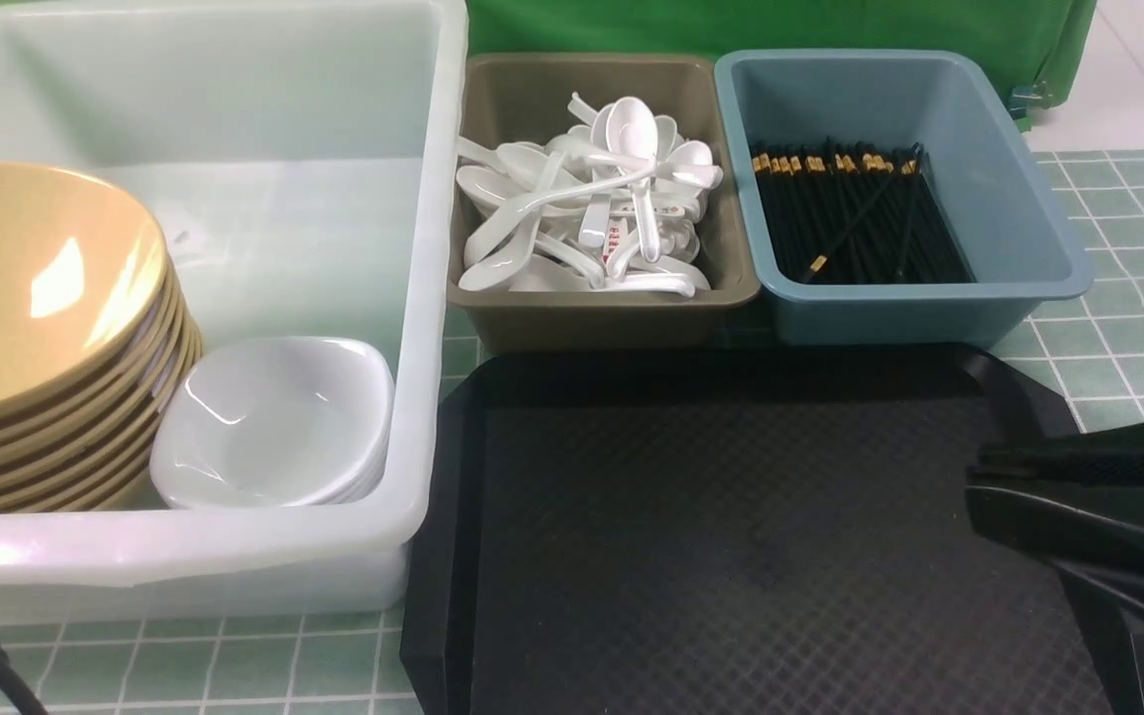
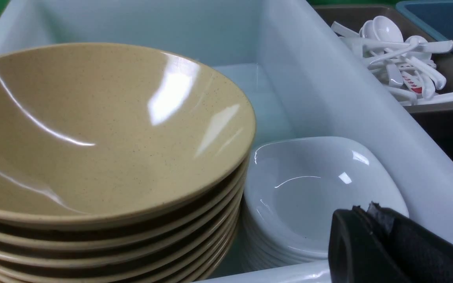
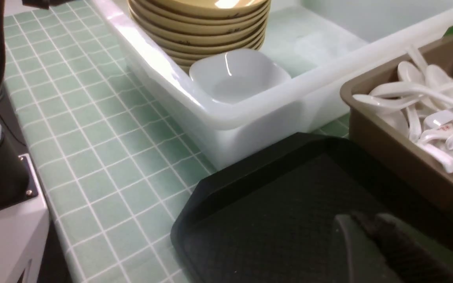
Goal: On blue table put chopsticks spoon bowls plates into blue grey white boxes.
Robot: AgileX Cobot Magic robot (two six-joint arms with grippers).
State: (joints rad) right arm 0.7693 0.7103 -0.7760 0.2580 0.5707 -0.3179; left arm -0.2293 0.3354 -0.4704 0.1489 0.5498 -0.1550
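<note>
The bowls (image 1: 36,298) are glossy mustard-yellow with fine dark speckles, wide and flaring, nested in one stack in the near left part of the white box (image 1: 413,328). Just beside them, touching the stack's lower rims, sits a stack of small white plates (image 1: 274,417) of rounded-square shape. The white box is translucent and much the largest. To its right stands the grey-brown box (image 1: 493,99), heaped with glossy white spoons (image 1: 592,199), some with red print on the handle. Next to that is the dusty blue box (image 1: 1029,209), where black chopsticks (image 1: 860,218) with gold bands lie mostly parallel, two or three crossing at an angle.

All three boxes rest on the blue table (image 1: 1118,348), pale blue-green with white grid lines. A black textured tray (image 1: 731,536) lies in front of the two smaller boxes. Green cloth hangs behind, and pale floor shows at the far right.

About eight bowl rims can be counted; the plates number several, their edges too tight to count. Spoons and chopsticks are too many to count.

The left gripper (image 2: 362,212) is closed and empty, above the near wall of the white box by the plates. The right gripper (image 3: 368,222) hovers over the tray, its jaws nearly together, holding nothing.
</note>
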